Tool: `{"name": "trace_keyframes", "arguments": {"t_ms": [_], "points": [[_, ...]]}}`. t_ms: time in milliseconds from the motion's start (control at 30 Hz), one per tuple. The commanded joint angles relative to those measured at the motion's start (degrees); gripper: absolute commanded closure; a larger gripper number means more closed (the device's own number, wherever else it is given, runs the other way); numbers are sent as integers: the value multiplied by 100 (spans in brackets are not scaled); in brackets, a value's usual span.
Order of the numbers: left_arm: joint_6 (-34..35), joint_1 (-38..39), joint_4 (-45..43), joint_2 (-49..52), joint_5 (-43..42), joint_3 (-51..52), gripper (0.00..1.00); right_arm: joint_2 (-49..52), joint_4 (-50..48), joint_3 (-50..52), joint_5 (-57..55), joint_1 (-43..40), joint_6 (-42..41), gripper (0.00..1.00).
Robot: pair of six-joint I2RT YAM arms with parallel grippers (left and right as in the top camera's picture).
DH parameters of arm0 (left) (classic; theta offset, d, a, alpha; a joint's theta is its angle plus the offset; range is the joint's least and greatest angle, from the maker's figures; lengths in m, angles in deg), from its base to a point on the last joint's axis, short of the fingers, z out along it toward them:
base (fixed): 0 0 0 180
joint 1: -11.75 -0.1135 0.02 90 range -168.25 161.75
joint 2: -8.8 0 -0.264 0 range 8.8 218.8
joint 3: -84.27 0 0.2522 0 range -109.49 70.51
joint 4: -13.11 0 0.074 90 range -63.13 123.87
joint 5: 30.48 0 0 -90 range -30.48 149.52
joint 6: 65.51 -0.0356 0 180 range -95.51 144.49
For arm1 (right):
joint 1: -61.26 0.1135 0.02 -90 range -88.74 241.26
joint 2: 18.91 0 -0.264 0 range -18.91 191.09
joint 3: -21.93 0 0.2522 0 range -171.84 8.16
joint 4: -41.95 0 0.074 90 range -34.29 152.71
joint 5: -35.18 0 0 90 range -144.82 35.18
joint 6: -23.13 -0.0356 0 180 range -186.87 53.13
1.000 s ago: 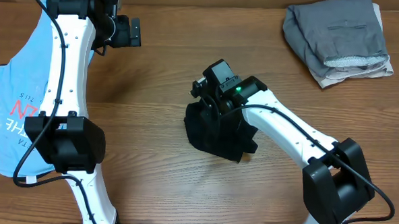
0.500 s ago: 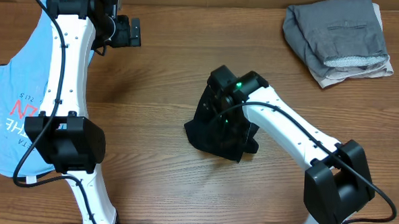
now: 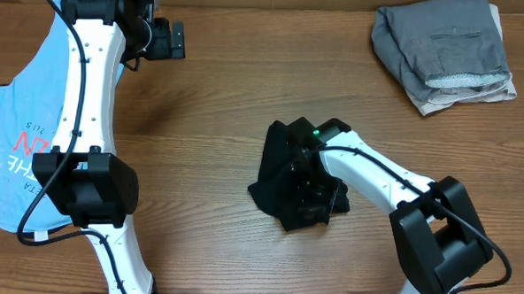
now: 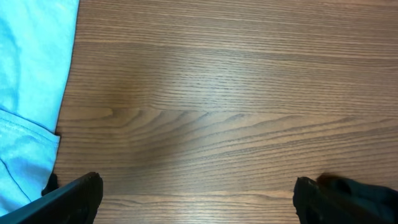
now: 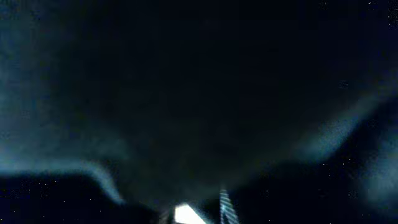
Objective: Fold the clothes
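Note:
The black T-shirt (image 3: 287, 188) lies bunched in a heap at the table's middle. My right gripper (image 3: 303, 171) is down on top of the heap. The right wrist view is filled by dark cloth (image 5: 186, 93), with only a sliver of light at the bottom. The light blue shirt (image 3: 14, 145) with red-and-white lettering lies flat at the left edge, partly under my left arm; its edge also shows in the left wrist view (image 4: 31, 93). My left gripper (image 3: 166, 41) (image 4: 199, 199) is open and empty over bare wood at the back left.
A folded grey garment (image 3: 448, 49) on a lighter piece lies at the back right corner. The wooden table (image 3: 210, 118) shows bare between the two shirts.
My right gripper has moved toward the front right and sunk lower, dragging the black T-shirt with it; the heap has shifted and changed shape. The left arm has not moved.

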Motion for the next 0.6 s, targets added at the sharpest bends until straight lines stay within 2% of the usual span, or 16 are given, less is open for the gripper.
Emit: {"name": "trace_keyframes", "arguments": {"t_ms": [0, 67, 167, 233, 467, 567], "points": [[-131, -48, -31, -96, -7, 42, 0, -229, 199, -734, -87, -59, -28, 65], [-131, -48, -28, -92, -4, 44, 0, -354, 459, -1161, -278, -79, -24, 55], [-133, -57, -33, -90, -4, 61, 0, -542, 597, -1624, -442, -155, -13, 29], [-131, -61, -33, -85, -4, 63, 0, -614, 444, -1676, -483, -229, 4, 20], [-131, -59, -37, -63, -4, 63, 0, -490, -39, -1429, 85, -236, 205, 21], [-131, -59, -37, -63, -7, 63, 0, -487, -219, -1228, 107, -52, -57, 23]]}}
